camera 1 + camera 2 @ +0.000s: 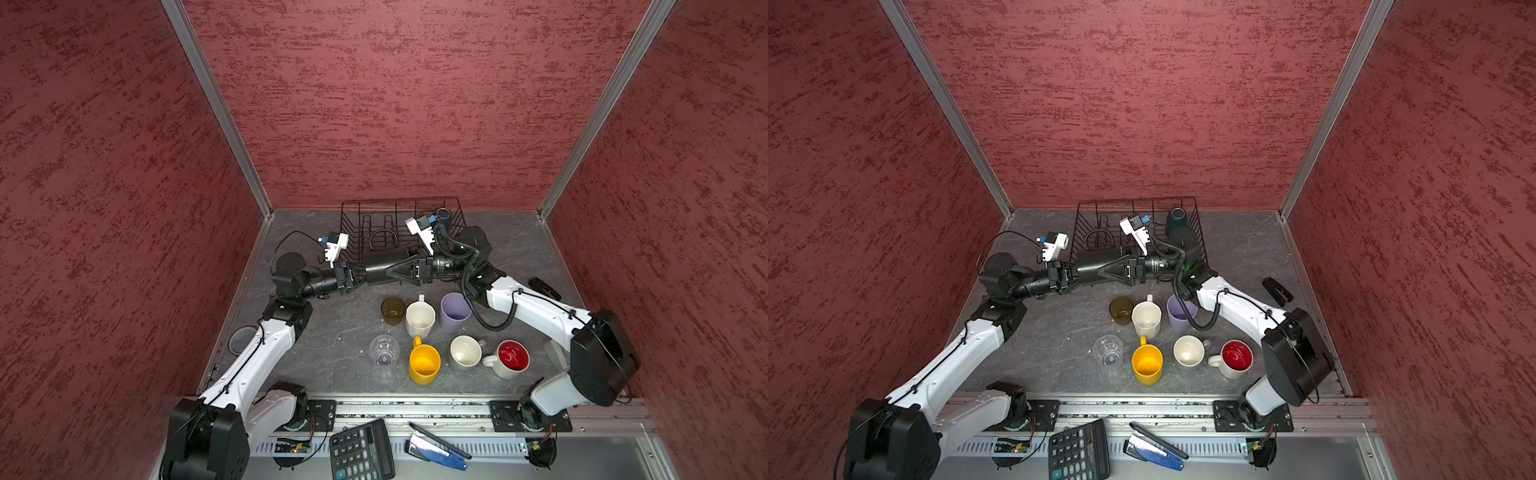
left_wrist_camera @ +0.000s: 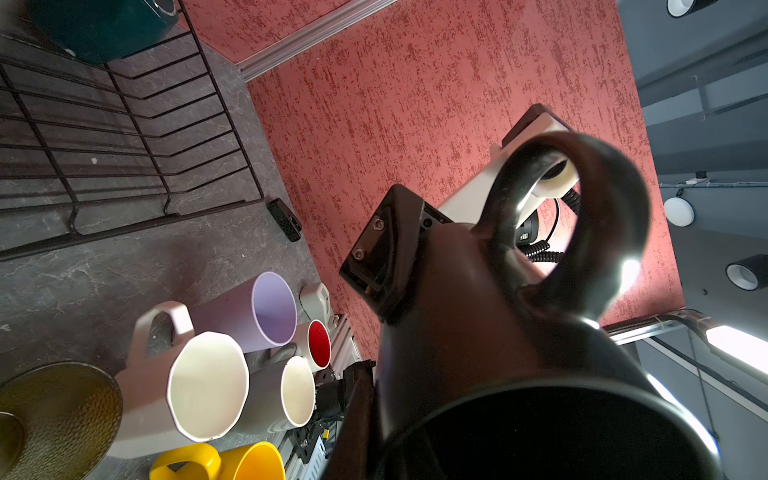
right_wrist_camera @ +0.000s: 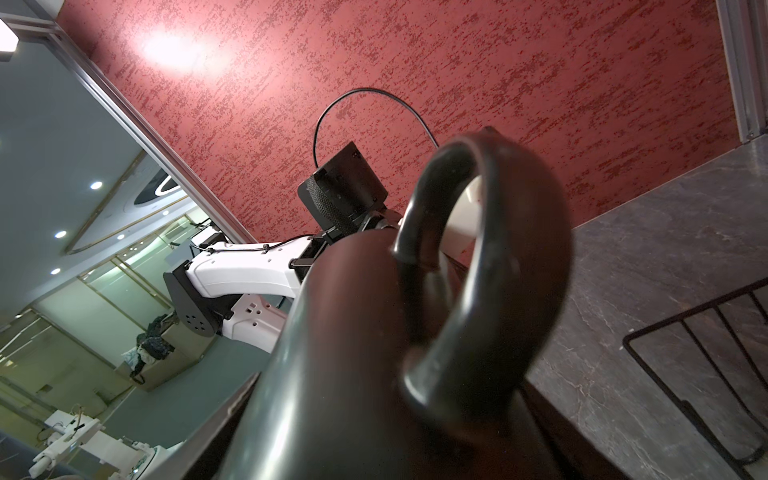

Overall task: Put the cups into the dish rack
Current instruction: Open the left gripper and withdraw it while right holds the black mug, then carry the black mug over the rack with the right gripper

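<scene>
Black mug [image 1: 378,262] sideways, gripped both ends: my left gripper [image 1: 359,277] pinches the rim, right gripper [image 1: 388,271] clamps round the body; dish rack [image 1: 351,224] just behind fingertips.

Dish rack [image 1: 351,224]: black wire basket, back of counter, centre. Teal mug [image 1: 444,216] in its far right corner; can't tell if mouth up or down.

Black mug [image 1: 378,268] on its side off the counter, just in front of the rack, handle toward the rack. Mouth end is pinched by left claw [image 1: 358,277]; base end sits between the wide fingers of right claw [image 1: 392,271].

Seven cups upright on the counter, mouths up:
- Back row: olive-brown textured glass [image 1: 392,310], white mug [image 1: 420,319], lavender tumbler [image 1: 455,312], close together.
- Front row: clear glass [image 1: 384,350], yellow mug [image 1: 424,363], grey mug [image 1: 466,352], white mug with red inside [image 1: 512,358].
</scene>
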